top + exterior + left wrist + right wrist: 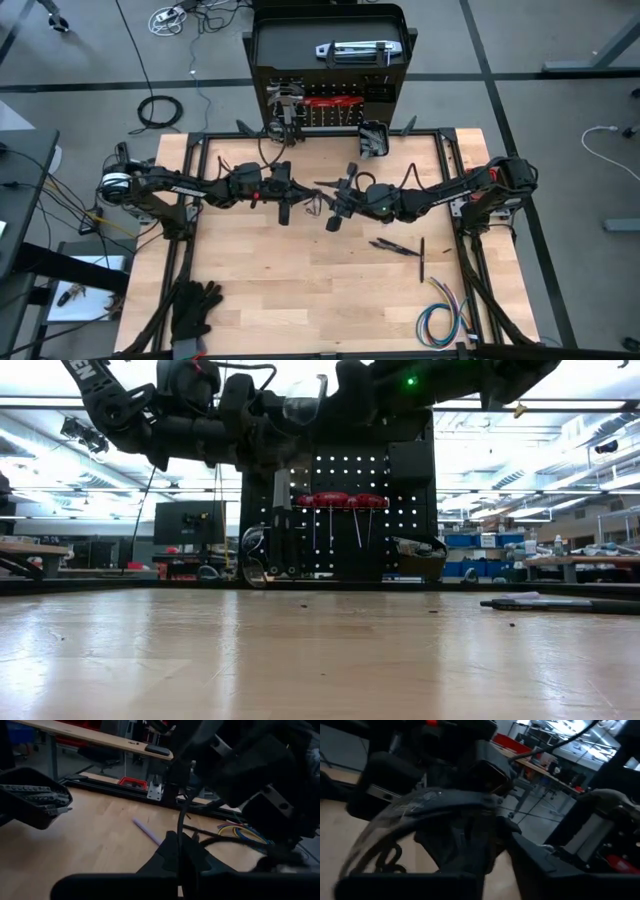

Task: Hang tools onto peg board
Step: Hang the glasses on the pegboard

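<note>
Wooden table top under bright workshop lights, with both dark arms raised over its middle. We see the left claw pressed together, and the right claw just beside it, tip to tip; we cannot tell how its fingers stand. Between them, close to the right claw's camera, sits a curved pale piece; we cannot tell which claw holds it. The peg board stands upright beyond both claws, at the table's far edge, red-handled tools already on it. Pliers and a thin dark tool lie on the wood in front of the right claw. We judge this a hand-over: one claw should grip firmly before the other lets go, then carry the piece level towards a free hook.
</note>
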Available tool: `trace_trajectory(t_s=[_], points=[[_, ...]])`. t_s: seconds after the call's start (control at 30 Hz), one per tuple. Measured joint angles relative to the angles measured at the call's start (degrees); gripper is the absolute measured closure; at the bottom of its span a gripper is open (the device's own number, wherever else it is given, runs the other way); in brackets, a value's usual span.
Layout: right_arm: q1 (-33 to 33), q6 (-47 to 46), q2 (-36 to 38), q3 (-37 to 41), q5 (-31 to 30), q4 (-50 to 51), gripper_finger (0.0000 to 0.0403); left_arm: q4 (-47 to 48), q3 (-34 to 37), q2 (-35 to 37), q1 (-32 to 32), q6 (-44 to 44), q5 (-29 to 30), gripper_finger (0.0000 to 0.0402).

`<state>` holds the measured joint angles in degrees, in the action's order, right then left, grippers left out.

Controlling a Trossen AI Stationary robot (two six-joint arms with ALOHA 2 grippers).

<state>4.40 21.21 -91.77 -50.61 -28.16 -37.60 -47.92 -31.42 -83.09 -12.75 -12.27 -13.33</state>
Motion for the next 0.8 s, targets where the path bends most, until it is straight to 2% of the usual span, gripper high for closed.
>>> trace_trajectory(t_s=[0.13, 0.17, 0.3, 0.47, 0.63, 0.8], points=[[0.0, -0.02, 0.0, 0.0, -0.34, 0.22, 0.0378, -0.24, -0.02, 0.0, -0.02, -0.02, 0.72, 0.0401], [0.02, -0.02, 0.01, 0.0, -0.36, 0.37, 0.0384, -0.22, -0.02, 0.0, 0.0, 0.02, 0.86, 0.0399], [-0.09, -1.59, 0.0, 0.0, -0.79, 0.56, 0.0377, -0.14, -0.02, 0.0, 0.0, 0.37, 3.06, 0.0384], [-0.13, -3.03, 0.0, 0.0, -2.91, 1.28, 0.0385, 0.06, -0.02, 0.02, -0.06, 3.44, 3.99, 0.0323], [-0.13, -4.6, 0.0, 0.0, -8.22, 1.96, 0.0385, 1.07, -0.02, 1.43, -0.44, 7.89, 12.19, 0.0252], [-0.13, -6.74, 1.42, 0.02, -15.69, 4.88, 0.0385, 9.71, -0.02, 6.14, 0.42, 15.33, 24.39, 0.0207]])
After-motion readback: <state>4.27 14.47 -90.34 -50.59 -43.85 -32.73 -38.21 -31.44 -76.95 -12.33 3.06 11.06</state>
